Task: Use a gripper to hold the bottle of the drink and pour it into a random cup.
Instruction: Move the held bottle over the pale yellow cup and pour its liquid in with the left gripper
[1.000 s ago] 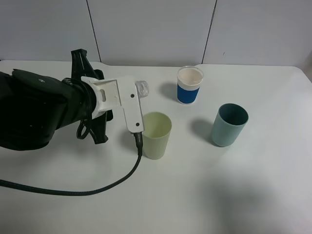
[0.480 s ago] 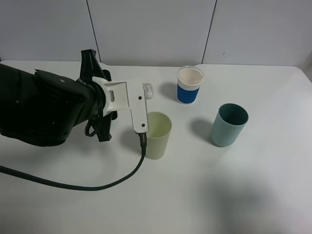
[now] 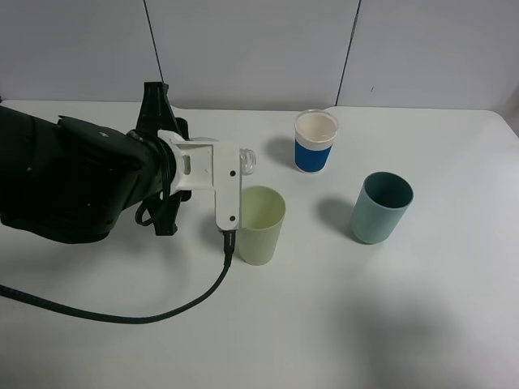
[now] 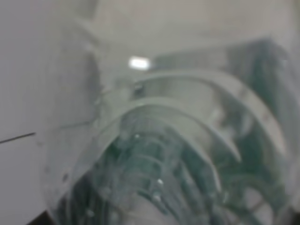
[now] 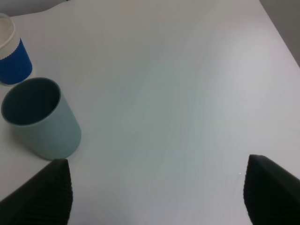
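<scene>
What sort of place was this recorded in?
Probably a robotics lab test bench: a plain white table against grey wall panels, with a black robot arm holding a bottle over it.

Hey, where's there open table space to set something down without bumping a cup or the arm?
Widest bare patch: the table at front right, in front of the teal cup. Also bare: the right edge beyond that cup. Crowded: the left side under the arm, and around the yellow-green cup, where the left pincer holds the bottle.
</scene>
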Tool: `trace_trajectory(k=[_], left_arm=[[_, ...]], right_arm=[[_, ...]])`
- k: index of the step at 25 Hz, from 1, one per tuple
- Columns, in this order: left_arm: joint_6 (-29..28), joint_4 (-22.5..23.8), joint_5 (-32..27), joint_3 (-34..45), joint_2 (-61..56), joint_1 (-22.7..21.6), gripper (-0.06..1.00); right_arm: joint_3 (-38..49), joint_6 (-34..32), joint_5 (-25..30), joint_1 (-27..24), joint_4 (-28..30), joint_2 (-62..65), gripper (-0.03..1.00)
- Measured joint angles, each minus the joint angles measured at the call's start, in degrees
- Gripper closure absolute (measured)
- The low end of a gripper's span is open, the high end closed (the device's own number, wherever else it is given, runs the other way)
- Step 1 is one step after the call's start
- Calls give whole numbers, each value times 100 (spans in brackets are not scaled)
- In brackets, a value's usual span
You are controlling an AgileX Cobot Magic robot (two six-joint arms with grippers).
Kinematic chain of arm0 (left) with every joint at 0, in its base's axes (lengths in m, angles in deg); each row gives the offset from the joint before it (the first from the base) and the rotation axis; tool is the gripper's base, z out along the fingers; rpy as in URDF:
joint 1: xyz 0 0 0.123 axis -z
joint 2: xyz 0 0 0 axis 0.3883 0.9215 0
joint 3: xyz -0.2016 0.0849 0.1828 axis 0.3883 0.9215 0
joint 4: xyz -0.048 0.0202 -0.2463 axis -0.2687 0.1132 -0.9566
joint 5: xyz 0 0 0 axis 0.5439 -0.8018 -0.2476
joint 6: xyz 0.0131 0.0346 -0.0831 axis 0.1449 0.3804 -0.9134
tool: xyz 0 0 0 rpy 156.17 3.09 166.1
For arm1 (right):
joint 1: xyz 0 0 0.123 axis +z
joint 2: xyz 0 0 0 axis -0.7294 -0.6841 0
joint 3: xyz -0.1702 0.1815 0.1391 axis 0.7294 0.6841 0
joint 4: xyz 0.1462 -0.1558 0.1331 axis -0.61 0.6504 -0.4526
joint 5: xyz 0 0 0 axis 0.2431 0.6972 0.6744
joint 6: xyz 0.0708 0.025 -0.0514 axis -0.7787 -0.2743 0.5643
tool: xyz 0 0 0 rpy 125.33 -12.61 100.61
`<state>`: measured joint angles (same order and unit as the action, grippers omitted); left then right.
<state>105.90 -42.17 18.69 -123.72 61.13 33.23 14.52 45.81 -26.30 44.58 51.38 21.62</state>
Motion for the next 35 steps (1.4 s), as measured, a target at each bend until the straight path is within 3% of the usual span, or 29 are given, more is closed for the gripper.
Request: trace_trajectory(k=[15,26,35], left_arm=[[291,-2,298,-303,115,0,47],[304,-2,833,-303,119,0,47],[316,-2,878,-303,119,0,47]], right_arm=[[0,0,0,0,0,0,22],[0,0,0,0,0,0,22],[0,0,0,0,0,0,22]])
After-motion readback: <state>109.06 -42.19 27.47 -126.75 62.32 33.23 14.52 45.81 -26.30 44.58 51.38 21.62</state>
